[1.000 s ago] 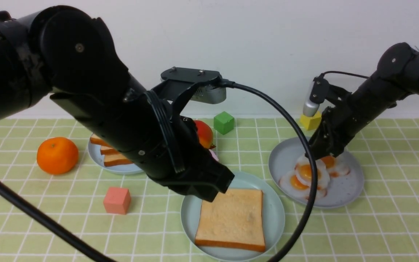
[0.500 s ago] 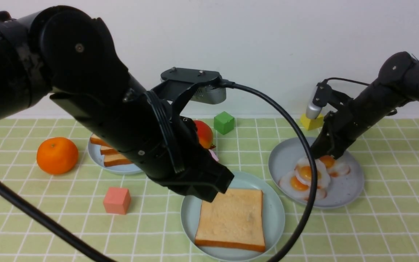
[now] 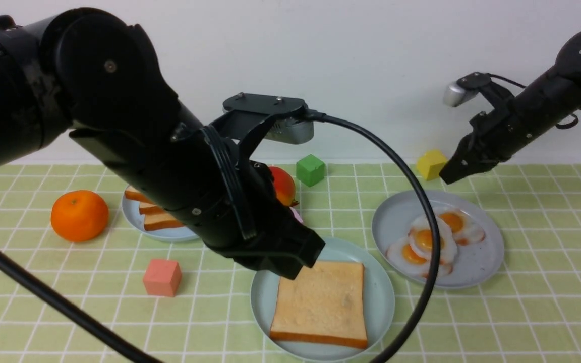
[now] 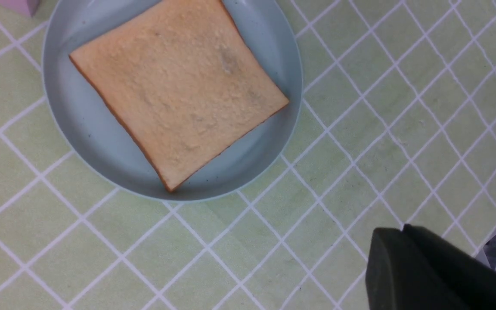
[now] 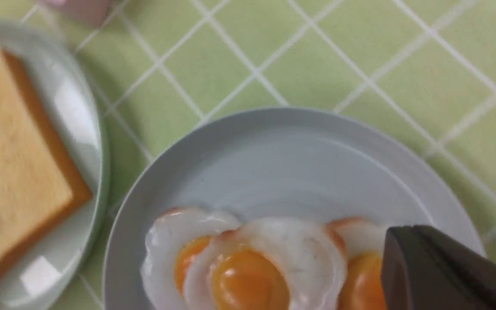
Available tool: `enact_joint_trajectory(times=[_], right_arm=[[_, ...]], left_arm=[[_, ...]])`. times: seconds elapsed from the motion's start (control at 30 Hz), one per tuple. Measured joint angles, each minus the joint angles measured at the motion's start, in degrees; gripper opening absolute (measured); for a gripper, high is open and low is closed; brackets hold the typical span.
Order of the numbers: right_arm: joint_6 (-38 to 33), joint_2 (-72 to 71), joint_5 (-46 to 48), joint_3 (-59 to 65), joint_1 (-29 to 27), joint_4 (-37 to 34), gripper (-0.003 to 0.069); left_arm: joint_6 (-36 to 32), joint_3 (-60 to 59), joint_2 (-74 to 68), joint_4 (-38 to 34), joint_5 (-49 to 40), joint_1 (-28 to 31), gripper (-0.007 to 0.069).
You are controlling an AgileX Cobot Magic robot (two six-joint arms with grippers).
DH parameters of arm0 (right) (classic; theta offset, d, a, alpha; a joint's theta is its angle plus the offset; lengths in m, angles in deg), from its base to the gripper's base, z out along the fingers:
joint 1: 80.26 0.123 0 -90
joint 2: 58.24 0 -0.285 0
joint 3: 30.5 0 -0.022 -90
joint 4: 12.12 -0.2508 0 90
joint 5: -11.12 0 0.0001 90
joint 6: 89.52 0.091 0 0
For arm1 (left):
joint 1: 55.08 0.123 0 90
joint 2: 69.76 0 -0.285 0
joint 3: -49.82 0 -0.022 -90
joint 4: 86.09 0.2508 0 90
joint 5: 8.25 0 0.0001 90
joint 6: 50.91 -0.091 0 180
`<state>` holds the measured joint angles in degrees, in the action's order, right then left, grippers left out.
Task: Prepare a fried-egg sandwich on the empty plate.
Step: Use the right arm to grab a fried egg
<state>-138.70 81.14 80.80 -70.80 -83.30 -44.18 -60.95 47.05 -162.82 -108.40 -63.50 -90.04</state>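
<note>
Toast [image 3: 321,302]: one slice, flat on the teal plate [image 3: 384,302], front centre of the checked cloth [image 3: 547,302]; top bare. Eggs [image 3: 429,241]: three, overlapping, on the grey plate [image 3: 477,264] just right of the teal plate; all lay on that plate. Stacked slices [image 3: 152,214]: on the blue plate [image 3: 130,212], back left, partly hidden behind the left arm [image 3: 119,126]. Right gripper [image 3: 453,175]: hung in the air over the grey plate's far edge, well apart from the eggs, near the yellow cube [image 3: 431,164]; fingers drawn together to one point, nothing between them. Left gripper [image 4: 385,258]: held above the teal plate's far left side; only one dark mass showed in the wrist view, so open or closed could not be told. Sundries: orange [image 3: 79,215], far left; pink cube [image 3: 162,277], left of the teal plate; green cube [image 3: 310,170], back centre; red fruit [image 3: 284,185] beside it, half hidden.
</note>
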Motion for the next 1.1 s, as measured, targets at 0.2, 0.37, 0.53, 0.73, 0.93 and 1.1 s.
enact_joint_trajectory(times=[0.2, 0.37, 0.53, 0.73, 0.93, 1.1], right_arm=[[32.4, -2.0, 0.1, 5.5, -0.2, 11.3, 0.0198], [38.9, -9.6, -0.4, 20.5, -0.3, 7.3, 0.0464], [40.9, -15.4, -8.1, 31.1, -0.3, -3.2, 0.0647], [45.3, -15.2, -14.6, 35.2, 1.3, -4.9, 0.0666], [53.7, -13.7, -22.5, 35.2, 3.9, -3.3, 0.0638], [56.1, -12.6, -24.5, 35.2, 4.2, -3.0, 0.0599]], left_arm=[[0.0, 0.0, 0.0, 0.0, 0.9, 0.0, 0.0032], [0.0, 0.0, 0.0, 0.1, 1.5, 0.0, 0.0036], [0.0, 0.0, 0.0, 0.1, 2.6, 0.0, 0.0038], [0.0, 0.0, 0.0, 0.1, 3.3, 0.0, 0.0039], [0.0, 0.0, 0.0, 0.1, 3.3, 0.0, 0.0039], [0.0, 0.0, 0.0, 0.1, 3.2, 0.0, 0.0045]])
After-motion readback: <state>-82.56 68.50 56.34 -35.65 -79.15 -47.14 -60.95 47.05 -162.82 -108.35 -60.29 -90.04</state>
